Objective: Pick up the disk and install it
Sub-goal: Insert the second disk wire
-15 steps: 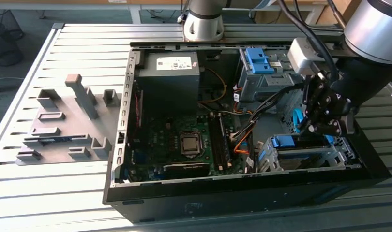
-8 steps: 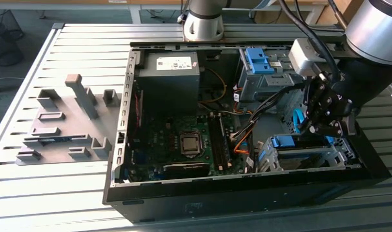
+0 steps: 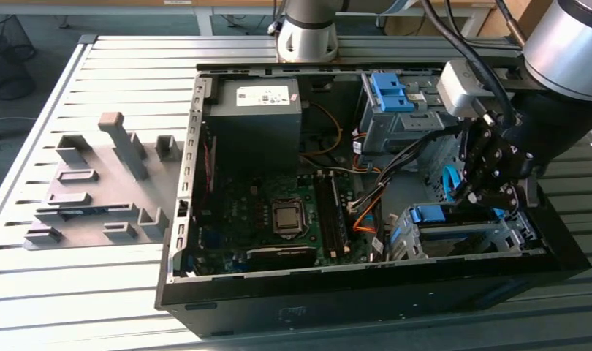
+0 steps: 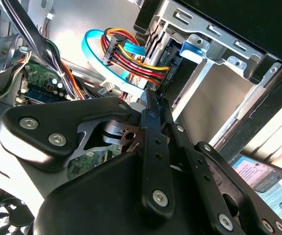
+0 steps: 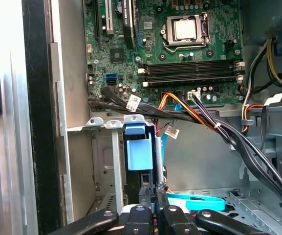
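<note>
The disk [image 3: 442, 215] sits in the drive cage [image 3: 405, 235] at the near right corner of the open computer case, with its bright blue carrier frame facing up. In the first wrist view the blue carrier [image 5: 138, 149] stands in the cage slot just beyond my fingertips. In the second wrist view a blue corner of it [image 4: 194, 49] shows inside the metal cage. My gripper [image 3: 491, 203] hangs right above the cage, its fingers drawn together in both wrist views [image 5: 153, 192] [image 4: 150, 104] most likely with something thin between them. Whether the tips touch the carrier is hidden.
Bundled cables [image 5: 214, 125] and a light blue data cable [image 4: 99, 58] run beside the cage. An empty blue bracket [image 3: 388, 91] sits in the far bay, beside the dark grey power supply box [image 3: 255, 117]. The motherboard [image 3: 276, 216] covers part of the case floor. A grey fixture plate [image 3: 96, 183] lies on the exterior view's left.
</note>
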